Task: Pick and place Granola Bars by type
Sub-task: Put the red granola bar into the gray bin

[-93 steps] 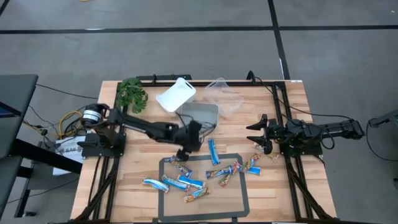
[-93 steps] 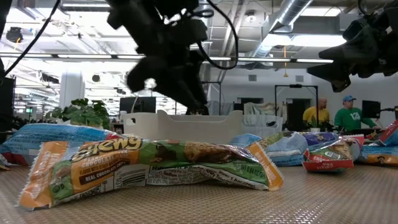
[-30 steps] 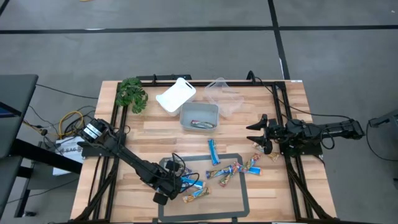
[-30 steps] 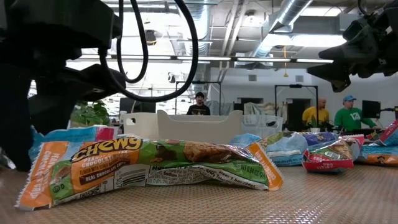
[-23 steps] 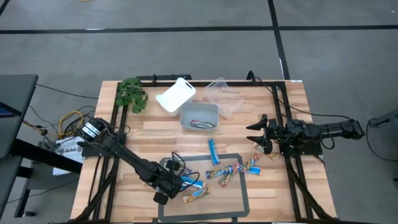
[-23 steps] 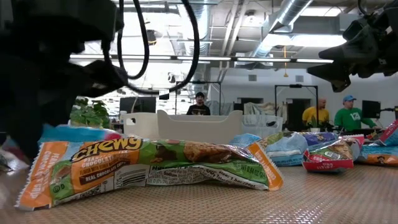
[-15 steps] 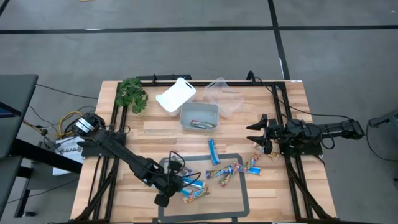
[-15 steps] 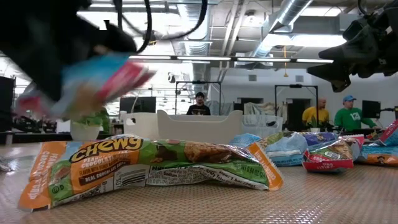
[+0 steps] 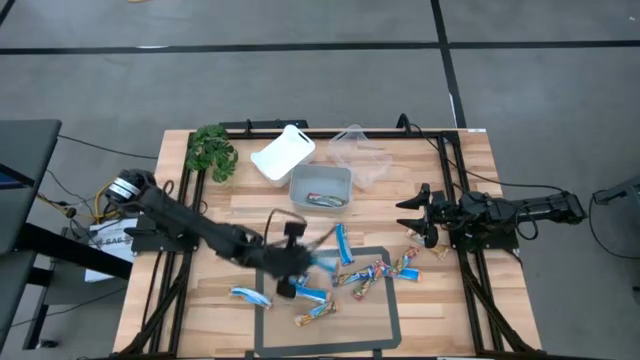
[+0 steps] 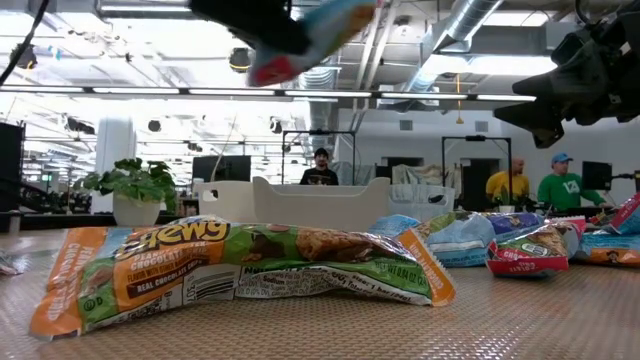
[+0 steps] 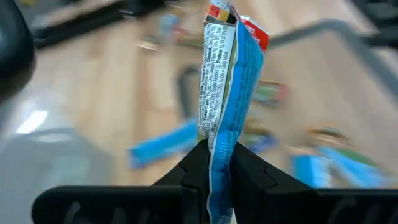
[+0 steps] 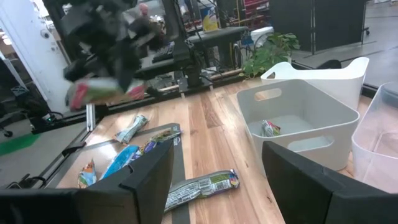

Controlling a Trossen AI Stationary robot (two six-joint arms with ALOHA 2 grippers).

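Note:
My left gripper (image 9: 303, 263) hangs above the dark mat (image 9: 385, 325), shut on a blue granola bar (image 11: 224, 81) with a red end. Several other granola bars lie flat on the mat: blue ones (image 9: 248, 295), (image 9: 343, 243) and mixed orange-brown ones (image 9: 360, 280), (image 9: 315, 313). One bar (image 9: 322, 200) lies inside the grey tub (image 9: 303, 180). My right gripper (image 9: 410, 218) waits open at the table's right side with nothing between its fingers. My left gripper pinches the blue bar's lower end (image 11: 216, 163) between its two fingers, the flat wrapper edge-on in the gap. Most of the bar reaches out past the fingertips. The bar is lifted clear of the mat and shows tilted high in the low view (image 10: 315, 25).
A white tub (image 9: 283, 152) and a clear tub (image 9: 360, 155) stand at the far edge beside the grey tub. A green plant (image 9: 212, 152) sits at the far left. A green-orange Chewy bar (image 10: 240, 265) lies close in front of the low camera.
My left gripper has risen from the mat's near left part with the blue bar. It has then swung toward the table's far edge and right, toward the grey tub. The bar, lying on the mat before, now hangs clear.

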